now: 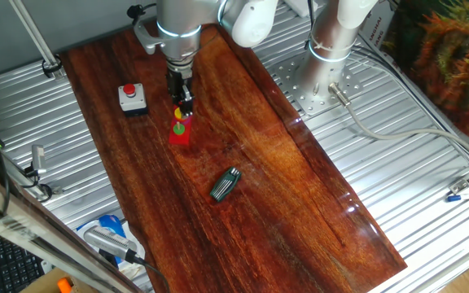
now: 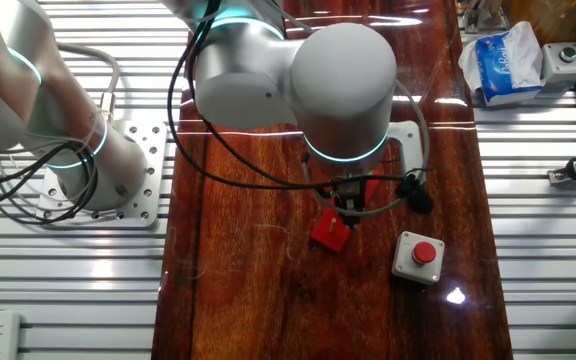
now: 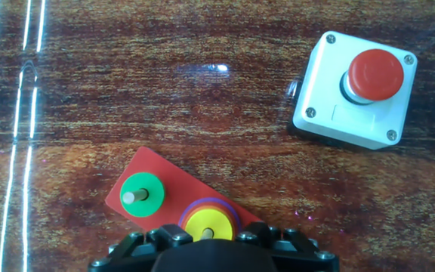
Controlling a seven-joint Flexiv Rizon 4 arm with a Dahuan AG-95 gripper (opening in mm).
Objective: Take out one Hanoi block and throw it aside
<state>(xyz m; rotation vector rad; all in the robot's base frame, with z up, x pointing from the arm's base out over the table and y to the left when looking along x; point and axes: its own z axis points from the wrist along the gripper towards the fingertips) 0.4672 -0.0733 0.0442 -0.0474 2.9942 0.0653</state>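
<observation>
Since it is small, stiff and surely light, the Hanoi block (image 3: 208,224) should lift easily if pinched across its rim, though smooth plastic may slip. It sits on a peg over a purple disc (image 3: 229,211) on the red base (image 3: 146,162), beside the green disc (image 3: 142,195) (on its own peg). Just above it hangs the hand (image 1: 184,104); its fingers are partly spread. A red button box (image 3: 357,88) rests nearby on the counter (image 3: 202,91).

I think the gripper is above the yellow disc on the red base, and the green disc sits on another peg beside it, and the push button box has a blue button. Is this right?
Not quite. The hand view shows the box has a red button, not blue. The rest holds: the gripper is above the yellow disc on the red base, with the green disc on the neighbouring peg.
</observation>
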